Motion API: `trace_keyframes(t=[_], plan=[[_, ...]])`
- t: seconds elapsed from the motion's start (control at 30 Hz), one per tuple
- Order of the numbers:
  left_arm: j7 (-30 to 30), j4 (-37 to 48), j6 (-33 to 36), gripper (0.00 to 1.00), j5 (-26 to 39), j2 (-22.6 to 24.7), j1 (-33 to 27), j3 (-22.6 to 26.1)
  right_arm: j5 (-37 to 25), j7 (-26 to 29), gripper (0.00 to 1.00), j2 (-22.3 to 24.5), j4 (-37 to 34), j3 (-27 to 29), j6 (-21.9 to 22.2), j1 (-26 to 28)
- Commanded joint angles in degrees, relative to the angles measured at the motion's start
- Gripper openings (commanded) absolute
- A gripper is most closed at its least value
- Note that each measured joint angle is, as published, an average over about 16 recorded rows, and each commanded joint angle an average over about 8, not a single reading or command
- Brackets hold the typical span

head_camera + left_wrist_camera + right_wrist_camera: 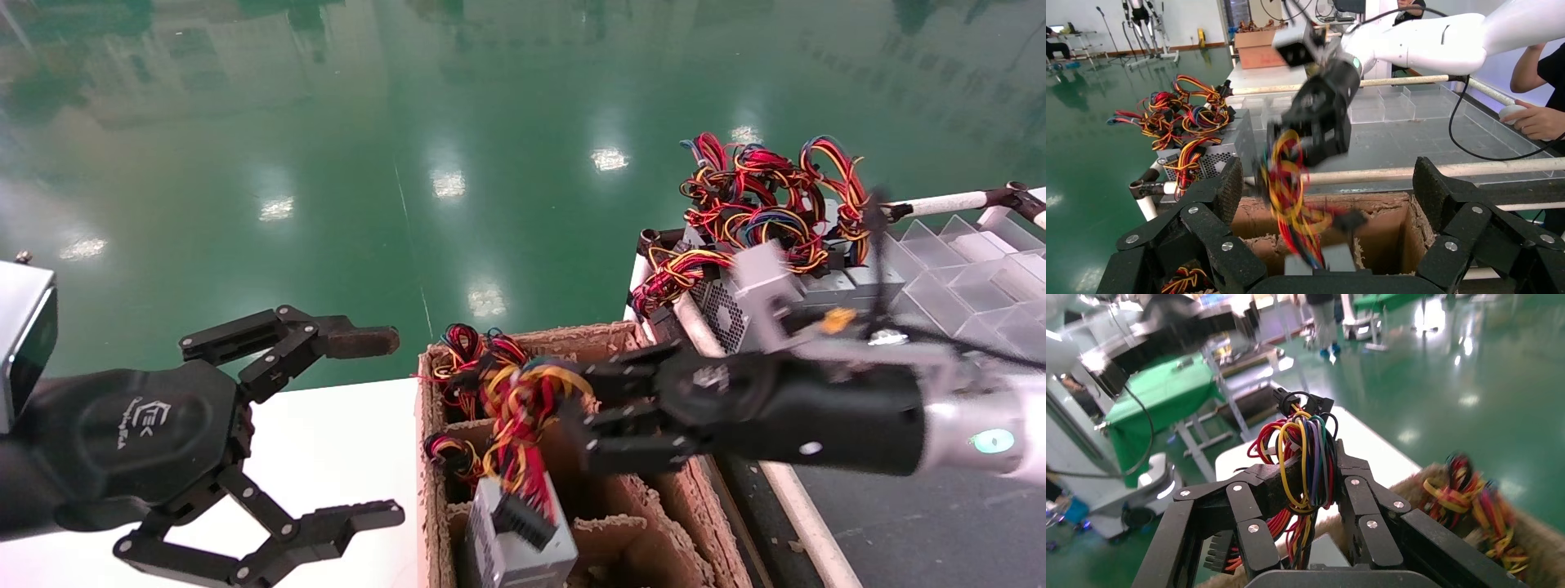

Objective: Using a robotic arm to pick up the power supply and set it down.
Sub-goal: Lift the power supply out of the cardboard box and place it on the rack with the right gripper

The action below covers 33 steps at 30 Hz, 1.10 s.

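Above the cardboard box [654, 506], the right gripper [576, 412] pinches the wire bundle [519, 408] of the power supply [515, 535], whose grey body hangs below the fingers, tilted, just over a divider cell. Its long axis runs down from the grip, so a lowering move probably has to clear the ragged divider edges. Beside the box, the left gripper [372, 429] hovers spread wide over the white table [343, 457].

Robotics lab or factory hall: glossy green epoxy floor [458, 122], other robot rigs [1144, 27] at 11 o'clock, cardboard box [1257, 49] on tables.
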Motion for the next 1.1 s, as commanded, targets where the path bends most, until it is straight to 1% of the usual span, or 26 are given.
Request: trace_keyframes(t=[0.03,0.3,0.57,0.8,1.1], plan=[[0.0,0.0,0.0,1.0,0.0,0.0,0.0,0.0,1.9,0.4,0.0,1.2,0.6,0.3,-0.3,0.1],[0.0,0.0,0.0,1.0,0.0,0.0,0.0,0.0,9.2,1.4,0.0,6.9,1.8,0.7,-0.4,1.2],[0.0,0.0,0.0,1.0,0.0,0.0,0.0,0.0,13.7,0.8,0.0,12.2,-2.1,1.0,-0.3,3.8],[0.0,0.0,0.0,1.0,0.0,0.0,0.0,0.0,14.6,-1.0,0.0,15.8,-8.1,0.2,-0.3,6.6],[0.0,0.0,0.0,1.0,0.0,0.0,0.0,0.0,12.9,-5.1,0.0,19.1,-17.8,-1.7,0.0,9.6]])
